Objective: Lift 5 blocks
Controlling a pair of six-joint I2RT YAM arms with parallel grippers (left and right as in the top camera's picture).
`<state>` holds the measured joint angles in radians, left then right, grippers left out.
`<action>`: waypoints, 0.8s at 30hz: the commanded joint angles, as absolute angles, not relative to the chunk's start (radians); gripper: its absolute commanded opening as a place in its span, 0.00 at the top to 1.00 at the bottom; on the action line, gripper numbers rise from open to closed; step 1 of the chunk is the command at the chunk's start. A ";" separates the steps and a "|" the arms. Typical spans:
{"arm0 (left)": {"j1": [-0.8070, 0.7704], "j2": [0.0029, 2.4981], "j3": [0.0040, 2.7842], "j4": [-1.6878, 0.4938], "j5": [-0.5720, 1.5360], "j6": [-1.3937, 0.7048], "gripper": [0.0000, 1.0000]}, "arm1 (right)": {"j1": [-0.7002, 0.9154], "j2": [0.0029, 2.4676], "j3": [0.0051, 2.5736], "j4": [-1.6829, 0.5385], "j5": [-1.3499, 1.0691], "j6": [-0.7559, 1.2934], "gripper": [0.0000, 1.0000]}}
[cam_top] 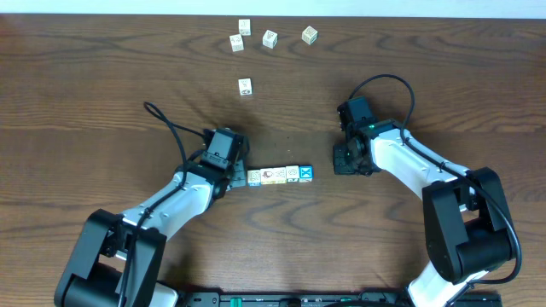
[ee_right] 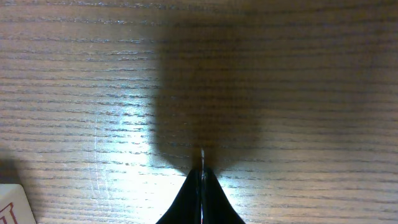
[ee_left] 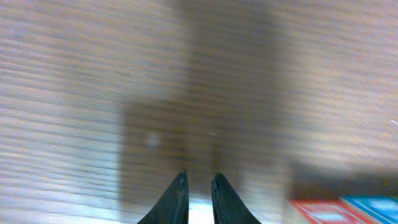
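Several blocks lie side by side in a short row [cam_top: 280, 175] on the wooden table, the bright blue one with a white X [cam_top: 305, 173] at its right end and a light-blue-edged one [cam_top: 253, 176] at its left end. My left gripper [cam_top: 242, 173] sits low at the row's left end, its fingers a narrow gap apart with nothing between them. The left wrist view shows that gripper [ee_left: 199, 177] over bare wood, with a red-marked block [ee_left: 320, 211] and a blue-edged block [ee_left: 373, 204] at bottom right. My right gripper [cam_top: 341, 164] is shut and empty, a short gap right of the row. In the right wrist view the gripper [ee_right: 202, 169] points at wood, a block corner [ee_right: 12, 208] at bottom left.
Several other whitish cubes lie at the back of the table around [cam_top: 270, 38], and one more cube [cam_top: 246, 85] sits nearer the middle. Black cables loop off both arms.
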<state>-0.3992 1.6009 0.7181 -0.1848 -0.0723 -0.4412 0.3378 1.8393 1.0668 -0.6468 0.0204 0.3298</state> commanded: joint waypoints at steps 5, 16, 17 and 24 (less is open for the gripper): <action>-0.290 1.433 0.795 -0.276 -0.372 -0.351 0.86 | 0.305 1.835 1.082 -0.607 0.056 0.328 0.99; -0.217 0.751 0.818 -0.303 -0.532 -0.178 0.68 | 0.160 1.654 1.115 -0.438 0.056 0.188 0.80; -0.217 0.688 0.818 -0.311 -0.533 -0.168 0.67 | 0.149 1.625 1.115 -0.413 0.056 0.168 0.76; -0.217 0.408 0.818 -0.401 -0.533 -0.168 0.52 | 0.109 1.433 1.115 -0.270 0.137 0.091 0.18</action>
